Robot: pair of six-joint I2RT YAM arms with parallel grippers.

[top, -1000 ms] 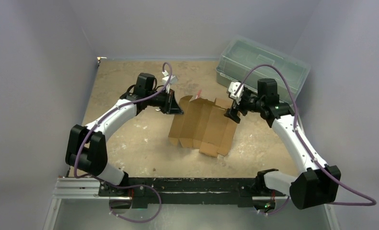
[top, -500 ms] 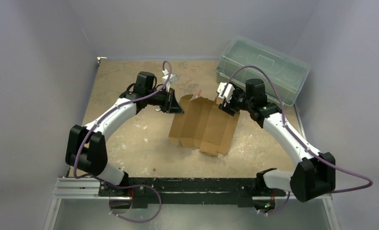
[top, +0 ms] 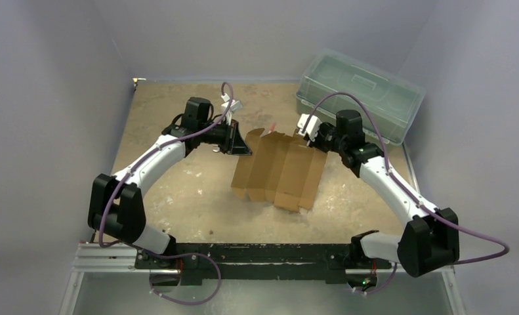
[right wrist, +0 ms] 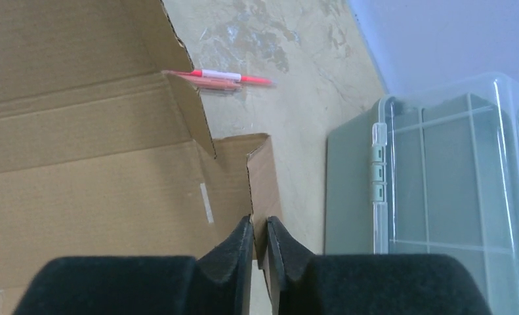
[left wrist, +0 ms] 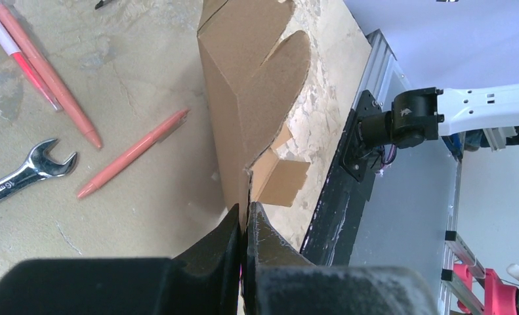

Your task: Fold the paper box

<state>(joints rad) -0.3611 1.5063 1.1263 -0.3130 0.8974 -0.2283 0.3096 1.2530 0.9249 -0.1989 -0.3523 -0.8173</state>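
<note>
box: paper box (top: 279, 174) held up above mid-table (top: 178, 190) between my arms | left pincer (left wrist: 246, 213): clamped on its left edge | right pincer (right wrist: 260, 226): narrow, nipping right flap | handling: probably light, stiff panels, bends at creases; I grip edges.

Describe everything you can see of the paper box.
The paper box is a plain brown cardboard die-cut sheet, not yet folded, with parallel creases and small end flaps. It is held up off the table, and its left panel looks raised. The left gripper and right gripper have their jaws pinched on opposite edges.
</note>
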